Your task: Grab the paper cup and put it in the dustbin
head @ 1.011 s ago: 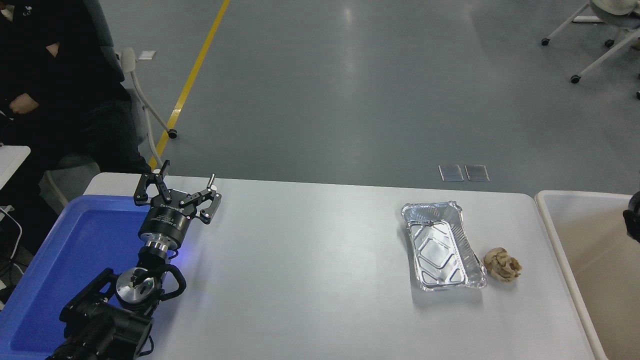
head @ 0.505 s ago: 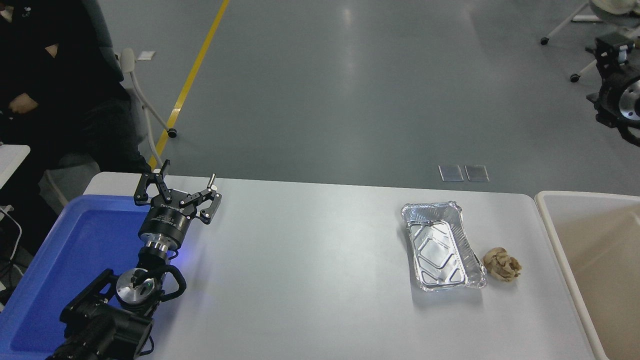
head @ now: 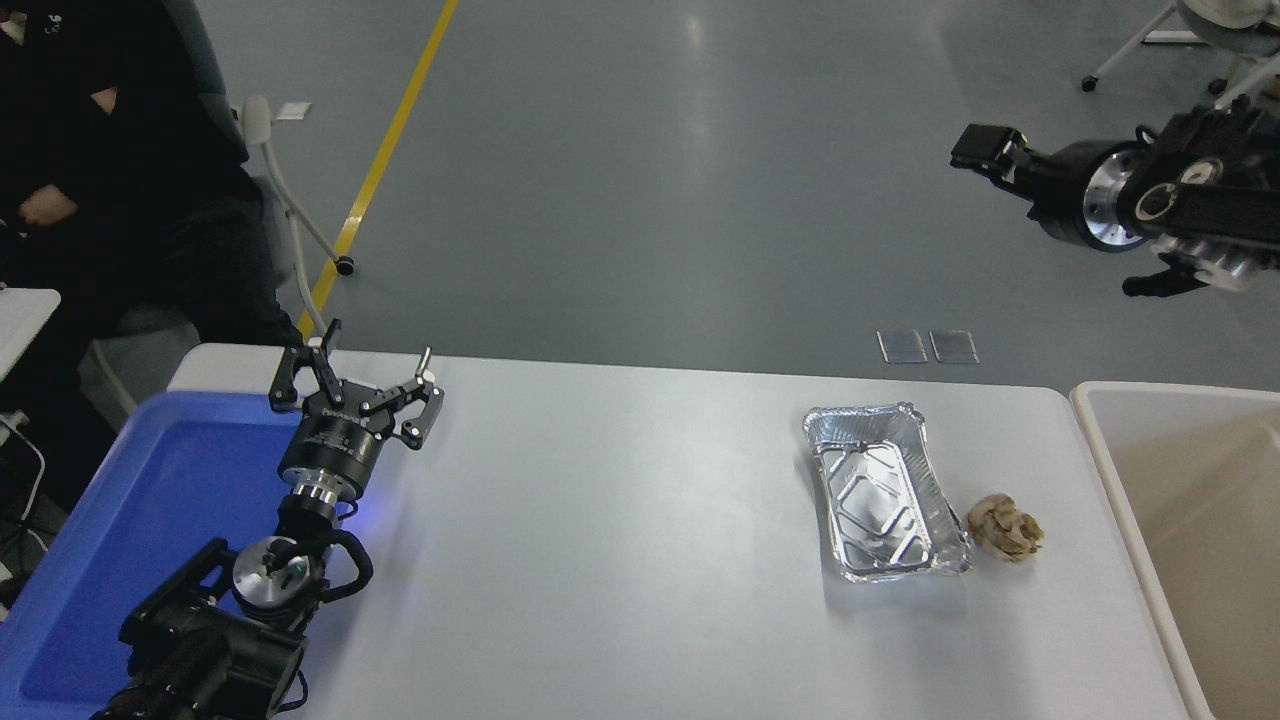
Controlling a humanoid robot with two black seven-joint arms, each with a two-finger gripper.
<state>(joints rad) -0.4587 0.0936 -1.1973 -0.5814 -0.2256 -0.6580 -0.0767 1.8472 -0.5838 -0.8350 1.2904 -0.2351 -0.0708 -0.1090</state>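
The paper cup is out of view. The dustbin [head: 1110, 470], a large beige bin with a rounded white rim, stands at the table's right end and is cut off by the picture's edge. My right gripper [head: 978, 148] hangs high at the upper right, above the floor beyond the table, pointing left; nothing shows in it. My left gripper [head: 378, 342] is parked at the lower left beside the blue bin, open and empty.
A silver foil tray [head: 885, 492] lies on the white table [head: 620, 540], with a crumpled brownish paper ball [head: 1005, 528] just to its right. A large blue bin [head: 130, 520] sits at the table's left end. A person in dark clothes sits at the upper left.
My right arm has risen from the right edge over the dustbin and swung up and leftward, so that the gripper now points left. The left arm has stayed put.
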